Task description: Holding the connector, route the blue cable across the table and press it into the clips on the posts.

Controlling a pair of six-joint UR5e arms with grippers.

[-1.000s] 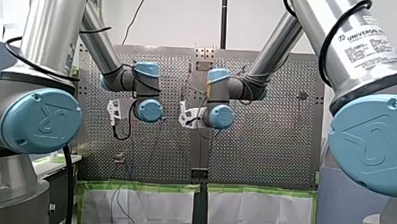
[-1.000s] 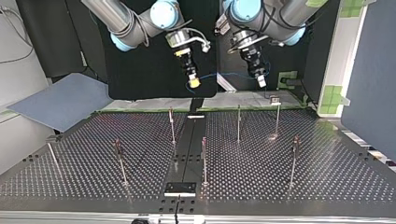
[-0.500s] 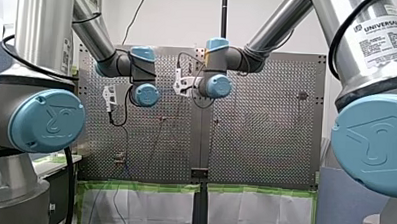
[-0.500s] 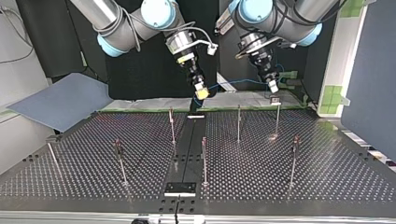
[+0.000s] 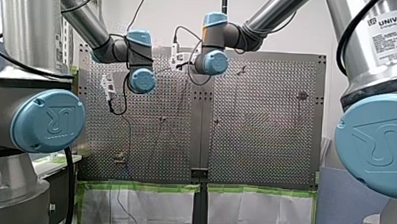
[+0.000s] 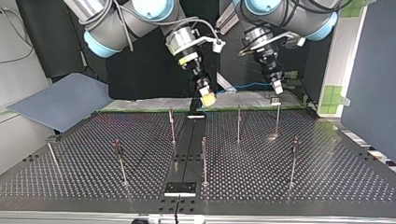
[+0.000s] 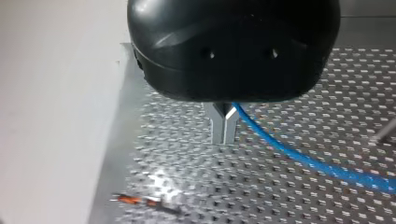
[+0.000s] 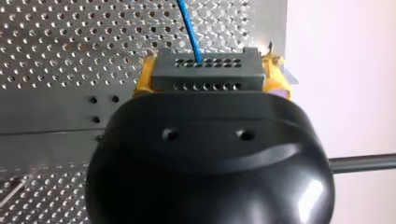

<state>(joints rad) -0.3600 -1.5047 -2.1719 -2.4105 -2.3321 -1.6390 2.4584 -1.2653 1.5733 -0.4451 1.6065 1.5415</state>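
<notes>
Currently on record:

1. Right gripper (image 8: 212, 74): clenched on the connector (image 8: 205, 69). The connector is a grey block with two rows of small holes, seated crosswise between the yellow pads (image 8: 144, 77), which show at both of its ends. In the top view this gripper (image 6: 208, 99) hangs tilted over the far edge of the table (image 6: 327, 186), yellow tip lowest.

2. Blue cable (image 8: 189, 23): leaves the connector's outer face and runs straight ahead of the right gripper, over perforated plate. In the top view a thin stretch (image 6: 247, 85) shows between the two grippers.

3. Left gripper (image 7: 223, 125): metal fingers (image 7: 217, 122) pressed together on the blue cable (image 7: 303, 161). The cable comes out at their roots and trails off to one side, above the perforated surface. In the top view this gripper (image 6: 277, 87) hangs just above the clip (image 6: 275, 99) on top of a thin post (image 6: 277, 119).

4. Other posts: upright on the table, below and ahead of both grippers. One (image 6: 238, 122) stands between the two grippers' positions and another (image 6: 171, 123) beside the right gripper.

5. Small orange-and-dark piece (image 7: 135, 200): lies on the table below the left gripper's fingers, off to one side. It is too blurred to identify.

6. Black plate (image 6: 180, 188): lies at the table edge farthest from both grippers.
</notes>
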